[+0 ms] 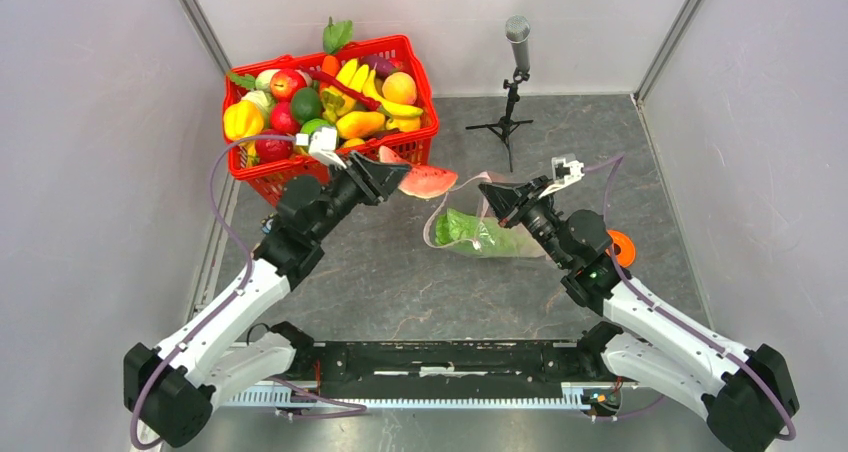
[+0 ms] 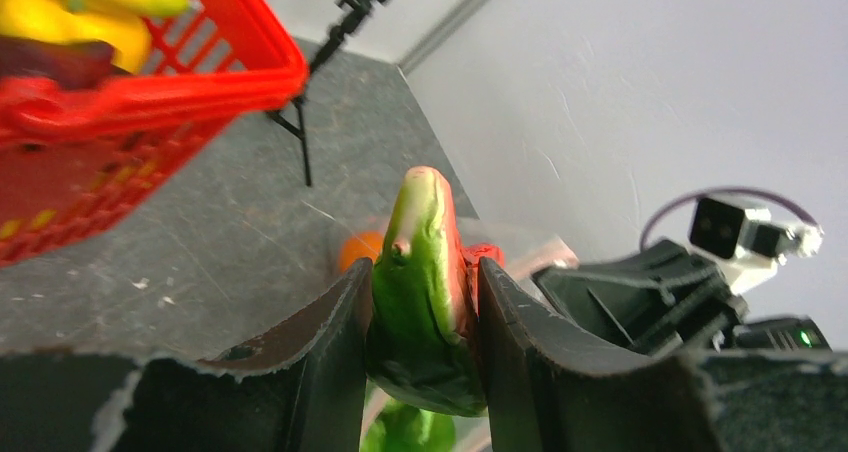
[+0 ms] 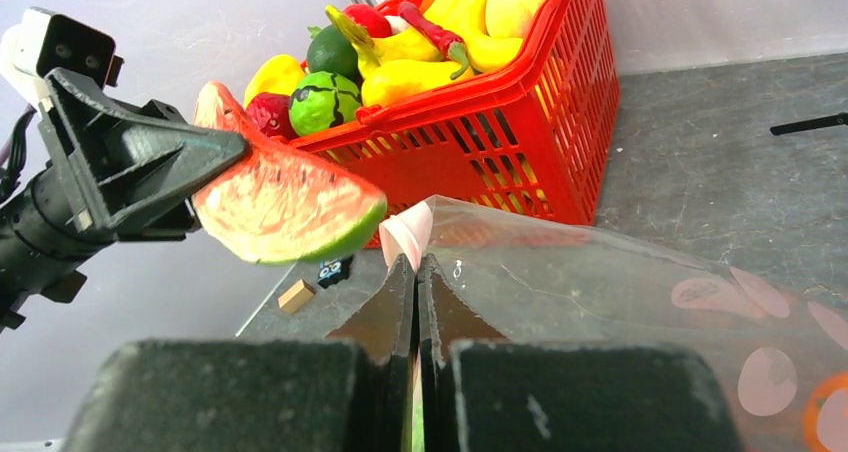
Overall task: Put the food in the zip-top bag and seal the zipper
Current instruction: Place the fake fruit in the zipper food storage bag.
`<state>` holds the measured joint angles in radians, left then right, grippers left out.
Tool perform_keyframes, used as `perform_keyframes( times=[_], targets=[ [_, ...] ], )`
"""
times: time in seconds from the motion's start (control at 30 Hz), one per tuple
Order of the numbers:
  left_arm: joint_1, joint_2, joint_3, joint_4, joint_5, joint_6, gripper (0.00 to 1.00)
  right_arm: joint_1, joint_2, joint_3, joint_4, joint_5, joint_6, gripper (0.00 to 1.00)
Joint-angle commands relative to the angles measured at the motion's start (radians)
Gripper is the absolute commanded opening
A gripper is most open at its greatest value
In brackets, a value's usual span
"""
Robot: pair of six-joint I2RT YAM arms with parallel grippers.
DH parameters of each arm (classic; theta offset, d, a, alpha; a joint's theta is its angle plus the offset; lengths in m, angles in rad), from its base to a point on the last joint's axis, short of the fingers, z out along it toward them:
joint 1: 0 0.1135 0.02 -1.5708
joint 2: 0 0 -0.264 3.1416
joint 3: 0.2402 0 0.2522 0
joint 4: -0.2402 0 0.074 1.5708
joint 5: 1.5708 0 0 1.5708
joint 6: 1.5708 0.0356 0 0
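- Left gripper (image 1: 395, 179): you have it pinching the red, green-rinded plastic watermelon slice (image 1: 428, 180) across its flat faces. The slice hangs in the air at about 10 o'clock of the bag mouth, clear of the grey tabletop (image 1: 380, 272).
- Right gripper (image 3: 416, 272): its jaws are pressed together on the thin pink-red zipper strip (image 3: 408, 234), lifting one lip of the clear, dot-printed soft plastic bag (image 3: 600, 302).
- The bag lies near the tabletop's centre, slightly toward 3 o'clock. The long white-green toy cabbage (image 1: 468, 228) is inside it.
- Handling, slice: judge it light, rigid and smooth. The rind may slide between the fingers, so keep the hold on the broad faces.
- Handling, bag: the film is limp and will probably collapse if you release it. Hold it at the stiffer zipper edge, not the wall.
- The top view shows the cabbage in the bag and the round orange toy fruit (image 1: 621, 244) at 3 o'clock beside the right arm.
- Only the left wrist view shows the rind seated between the fingers.
- Only the right wrist view shows the closed pinch on the strip, with the red mesh basket (image 3: 540, 142) behind at 12 o'clock.
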<state>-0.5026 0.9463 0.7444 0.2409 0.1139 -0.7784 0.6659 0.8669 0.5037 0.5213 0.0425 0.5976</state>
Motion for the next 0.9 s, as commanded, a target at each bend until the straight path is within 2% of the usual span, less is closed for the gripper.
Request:
perform_keyframes(
  times=[0.0,0.13,0.37,0.63,0.87],
  targets=[
    [-0.089,-0.007,-0.005,0.047,0.067,0.072,0.20,0.000,0.003,0.009,0.063,-0.007,0.011,0.00],
    [-0.156,-0.010,-0.025,0.047,0.035,0.120,0.20,0.000,0.007,0.012,0.063,-0.011,0.016,0.00],
    [-0.253,-0.010,-0.029,-0.006,-0.146,0.190,0.20,0.000,0.010,0.013,0.067,-0.015,0.018,0.00],
    [-0.336,0.108,0.049,-0.015,-0.311,0.237,0.20,0.001,0.016,0.007,0.096,-0.024,0.036,0.00],
    [-0.381,0.161,0.023,0.104,-0.464,0.197,0.20,0.001,0.017,0.009,0.098,-0.036,0.042,0.00]
  ],
)
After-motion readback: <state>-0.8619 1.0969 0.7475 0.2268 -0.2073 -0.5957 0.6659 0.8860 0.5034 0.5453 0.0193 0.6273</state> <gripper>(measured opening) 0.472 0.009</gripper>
